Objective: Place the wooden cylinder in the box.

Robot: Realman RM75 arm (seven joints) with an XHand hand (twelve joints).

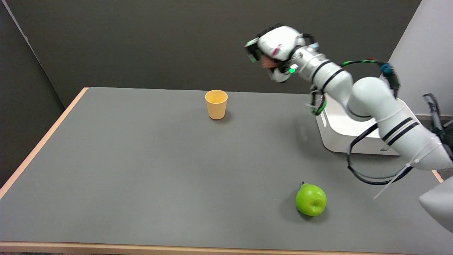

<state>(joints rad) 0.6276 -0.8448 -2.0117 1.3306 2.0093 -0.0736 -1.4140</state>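
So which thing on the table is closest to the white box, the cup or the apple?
The green apple. It sits toward the table's near right side, a short way in front of the white box, while the orange cup stands far off to the left.
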